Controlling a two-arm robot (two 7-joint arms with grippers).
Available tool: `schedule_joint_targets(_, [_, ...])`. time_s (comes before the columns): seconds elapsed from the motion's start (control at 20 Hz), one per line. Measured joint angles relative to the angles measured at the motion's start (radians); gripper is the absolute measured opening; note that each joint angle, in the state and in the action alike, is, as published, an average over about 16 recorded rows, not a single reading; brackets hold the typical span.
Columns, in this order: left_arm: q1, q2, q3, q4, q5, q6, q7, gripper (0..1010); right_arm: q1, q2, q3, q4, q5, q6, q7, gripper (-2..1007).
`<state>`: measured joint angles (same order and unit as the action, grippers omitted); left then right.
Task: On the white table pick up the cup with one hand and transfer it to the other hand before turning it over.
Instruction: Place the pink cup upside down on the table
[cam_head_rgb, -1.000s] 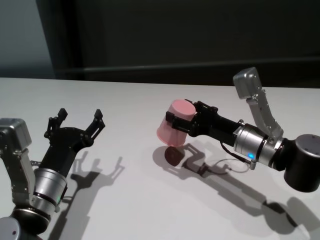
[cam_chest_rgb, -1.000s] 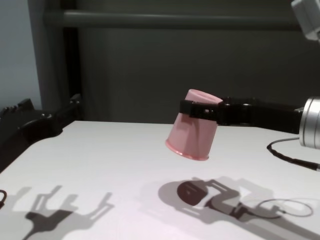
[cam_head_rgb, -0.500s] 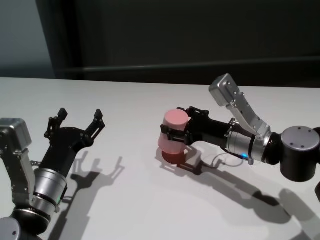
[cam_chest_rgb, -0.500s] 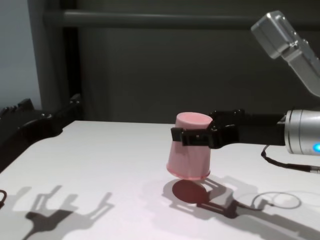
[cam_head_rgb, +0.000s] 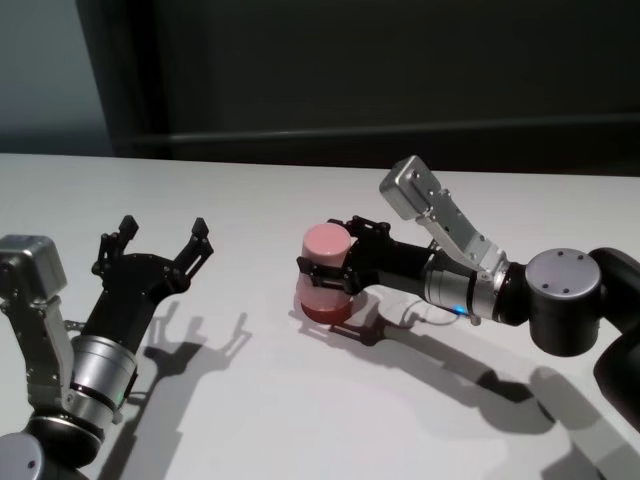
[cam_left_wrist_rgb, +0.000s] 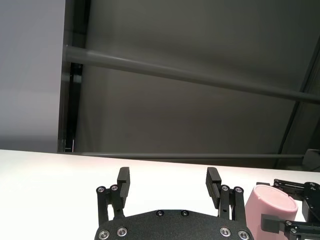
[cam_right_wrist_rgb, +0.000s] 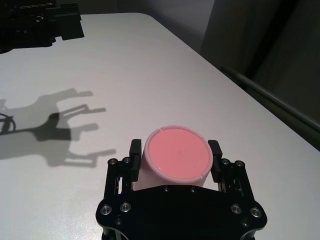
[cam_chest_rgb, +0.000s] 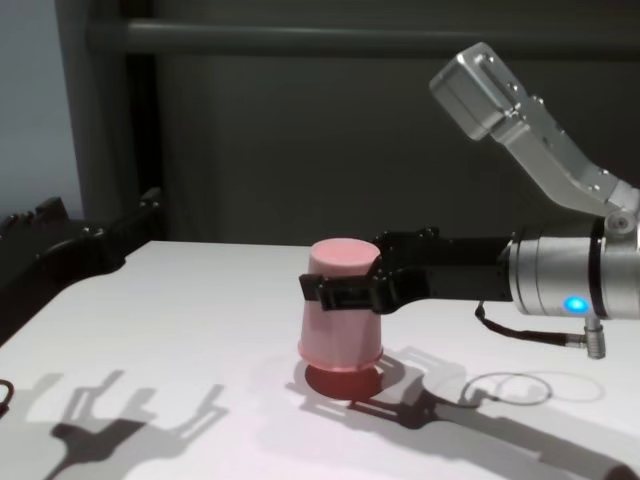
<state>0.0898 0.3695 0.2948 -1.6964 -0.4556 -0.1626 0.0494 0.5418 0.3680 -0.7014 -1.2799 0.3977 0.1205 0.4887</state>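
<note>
The pink cup (cam_head_rgb: 322, 270) is held upside down, flat base up, with its rim just above the white table (cam_head_rgb: 300, 420) over its own shadow. My right gripper (cam_head_rgb: 324, 274) is shut on the cup's sides, reaching in level from the right. The chest view shows its black fingers (cam_chest_rgb: 335, 291) banding the cup (cam_chest_rgb: 340, 330). In the right wrist view the cup's base (cam_right_wrist_rgb: 177, 157) fills the space between the fingers (cam_right_wrist_rgb: 134, 149). My left gripper (cam_head_rgb: 160, 235) rests open and holding nothing at the left, well apart from the cup.
Bare white tabletop (cam_chest_rgb: 190, 330) lies between the two arms and in front of them. A dark wall with a horizontal rail (cam_chest_rgb: 300, 38) stands behind the far edge. A thin cable (cam_chest_rgb: 515, 385) loops under the right wrist.
The right arm carried the cup leftward and down toward the table, and the cup went from tilted to straight with its base up. The left arm has not moved.
</note>
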Motion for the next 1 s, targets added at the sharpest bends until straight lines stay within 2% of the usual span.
schedule_joint_targets(0.4, [0.0,0.0,0.0,0.0,0.0,0.0,0.0,1003,0.01,-0.048,-0.005,0.049,-0.033,-0.018,0.003,781])
schedule_joint_targets(0.65, [0.0,0.0,0.0,0.0,0.0,0.0,0.0,1003,0.007,-0.062,0.0,0.062,-0.044,-0.02,0.003,780])
schedule_joint_targets(1.0, [0.0,0.0,0.0,0.0,0.0,0.0,0.0,1003,0.002,-0.071,0.009,0.071,-0.054,-0.017,0.004,781])
